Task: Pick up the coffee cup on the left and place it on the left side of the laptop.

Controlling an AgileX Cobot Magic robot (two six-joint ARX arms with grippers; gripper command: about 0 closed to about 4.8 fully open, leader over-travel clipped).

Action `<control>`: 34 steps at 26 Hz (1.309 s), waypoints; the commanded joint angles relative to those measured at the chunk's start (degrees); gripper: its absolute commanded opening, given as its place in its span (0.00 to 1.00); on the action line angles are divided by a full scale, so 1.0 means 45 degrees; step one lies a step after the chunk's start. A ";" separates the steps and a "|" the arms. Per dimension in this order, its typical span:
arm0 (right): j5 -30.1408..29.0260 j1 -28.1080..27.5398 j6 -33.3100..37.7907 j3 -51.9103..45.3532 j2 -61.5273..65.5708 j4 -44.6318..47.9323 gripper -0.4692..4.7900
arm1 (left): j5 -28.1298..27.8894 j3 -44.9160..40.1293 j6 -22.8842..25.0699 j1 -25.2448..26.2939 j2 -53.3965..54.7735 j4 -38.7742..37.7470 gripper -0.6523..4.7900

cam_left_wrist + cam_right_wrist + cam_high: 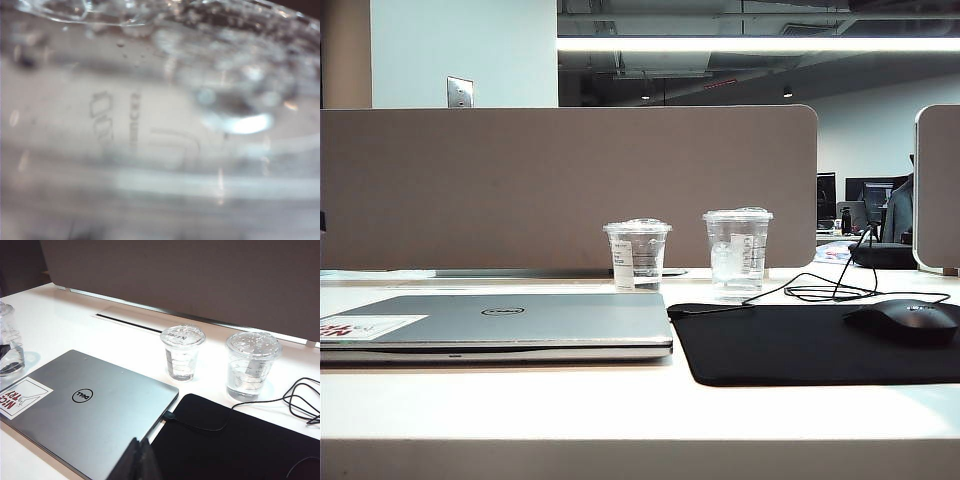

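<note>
Just ahead of the right gripper (137, 456) lies the laptop (95, 405), lid shut and flat on the white table (620, 410). That gripper's two dark fingers sit pressed together with only a thin seam between them and nothing in their hold.

Beyond those fingers and off to their far side, past the laptop's stickered corner, we see the coffee cup (9, 340). It stands upright at the very edge of the right wrist view, its long axis vertical, lid on top and base near the table. Dark shapes show through its wall, but we cannot make them out.

For the left gripper, the cup's clear plastic sits hard against the wrist camera and fills the whole view in a blur. No finger shows there, but its jaws stand about a third open, though we cannot tell whether they hold the cup.
</note>
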 commanded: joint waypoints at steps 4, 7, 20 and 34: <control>-0.0044 0.0005 -0.0049 0.0073 -0.0029 0.0194 0.08 | 0.0597 0.0126 0.0107 -0.0039 0.0738 0.1127 0.38; -0.0049 0.0010 -0.0044 0.0073 -0.0029 0.0189 0.08 | 0.0607 0.0160 0.0107 -0.0039 0.1073 0.1141 0.38; -0.0044 0.0005 -0.0049 0.0073 -0.0029 0.0185 0.08 | 0.1695 0.0049 0.0549 -0.0049 0.1166 0.1467 0.86; -0.0155 0.0005 -0.0049 0.0073 -0.0044 0.0175 0.08 | 0.1642 -0.0792 0.1540 -0.0044 -0.3745 -0.4974 0.86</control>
